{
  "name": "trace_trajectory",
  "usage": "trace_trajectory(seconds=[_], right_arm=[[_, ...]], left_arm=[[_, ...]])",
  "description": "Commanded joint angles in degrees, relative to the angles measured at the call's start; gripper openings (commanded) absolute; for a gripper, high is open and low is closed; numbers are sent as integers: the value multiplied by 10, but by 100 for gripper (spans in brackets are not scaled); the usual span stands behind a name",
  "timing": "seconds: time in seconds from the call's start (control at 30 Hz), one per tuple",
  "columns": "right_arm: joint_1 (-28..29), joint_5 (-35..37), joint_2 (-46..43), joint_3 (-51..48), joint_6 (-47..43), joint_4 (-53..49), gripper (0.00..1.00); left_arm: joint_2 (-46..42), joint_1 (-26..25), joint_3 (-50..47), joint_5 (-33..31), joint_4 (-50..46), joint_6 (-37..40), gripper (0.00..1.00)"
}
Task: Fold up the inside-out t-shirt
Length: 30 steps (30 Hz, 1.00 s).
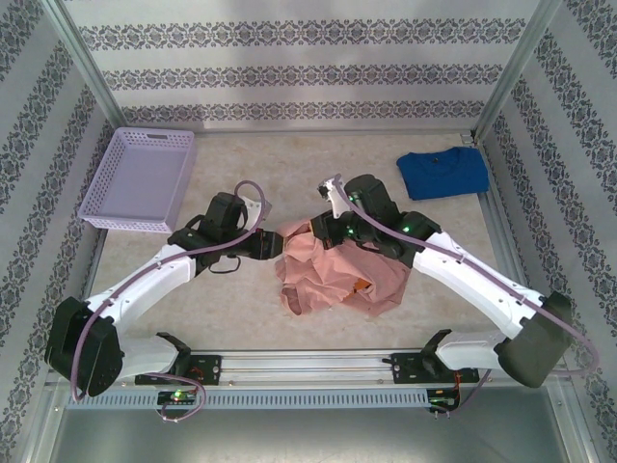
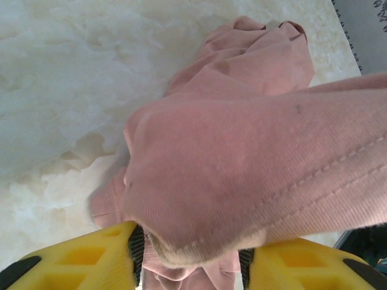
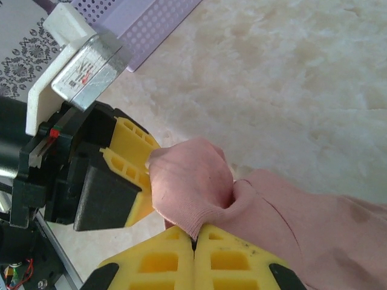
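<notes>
The inside-out t-shirt (image 1: 337, 275), salmon pink, lies crumpled in the middle of the table between both arms. A small orange patch shows near its lower middle. My left gripper (image 1: 273, 241) is at the shirt's left edge. In the left wrist view its yellow fingers (image 2: 115, 257) stand apart, with a hemmed fold of the t-shirt (image 2: 242, 175) bulging between them. My right gripper (image 3: 195, 240) is shut on a ribbed edge of the t-shirt (image 3: 193, 187), right beside the left gripper's fingers (image 3: 130, 160).
A lilac basket (image 1: 140, 178) stands at the back left, and a folded bright blue t-shirt (image 1: 443, 174) lies at the back right. The pale marbled tabletop (image 1: 289, 164) is fenced by metal rails and patterned walls.
</notes>
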Motion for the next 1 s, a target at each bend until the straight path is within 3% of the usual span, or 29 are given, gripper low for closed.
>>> trace_trajectory(seconds=[0.0, 0.27, 0.5, 0.67, 0.83, 0.9, 0.97], right_arm=[[5, 14, 1, 31, 11, -8, 0], [2, 26, -6, 44, 1, -28, 0], [-6, 39, -10, 41, -15, -55, 0], [-23, 77, -13, 53, -46, -106, 0], [-33, 56, -21, 48, -49, -105, 0], [-41, 24, -28, 31, -53, -90, 0], [-51, 5, -39, 6, -53, -75, 0]], left_arm=[[-12, -4, -10, -17, 36, 16, 48], [22, -4, 6, -71, 34, 25, 39], [12, -4, 21, -84, 48, 22, 12], [-9, -4, 30, -109, -13, 35, 0], [-30, -4, 21, -117, -65, 33, 0], [-36, -4, 6, -83, -44, 17, 0], [-35, -5, -9, -13, 7, -28, 12]])
